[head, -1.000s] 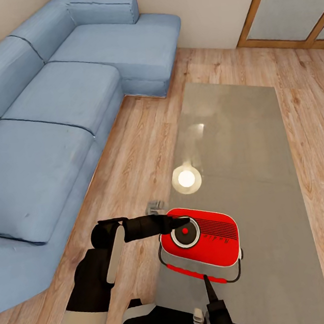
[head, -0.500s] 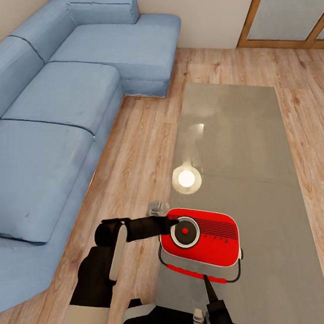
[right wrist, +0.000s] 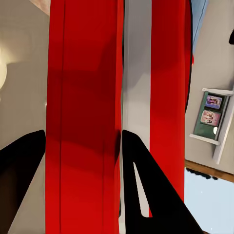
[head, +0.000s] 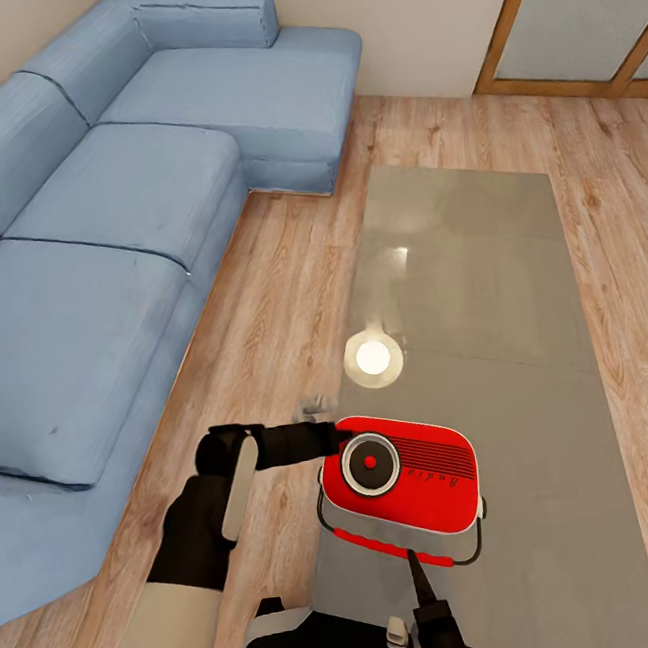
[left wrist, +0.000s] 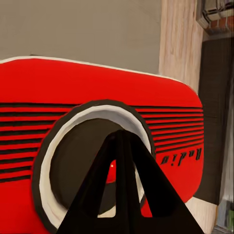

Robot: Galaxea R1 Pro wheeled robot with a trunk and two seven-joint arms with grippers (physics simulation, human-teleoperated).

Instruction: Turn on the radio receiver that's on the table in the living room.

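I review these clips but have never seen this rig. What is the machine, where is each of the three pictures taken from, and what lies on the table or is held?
It is a simulated wheeled robot with two arms. The head view looks down from its head; the other two come from cameras near each arm's fingers.

Above the glossy table a red radio receiver is held, face up, beside a blue sofa on a wood floor.

The left gripper, fingers together, points at the radio's left edge; its wrist view looks right onto the dial. The right gripper sits at the radio's near edge, its fingers spread either side of the red handle. They hold the radio clear of the table.
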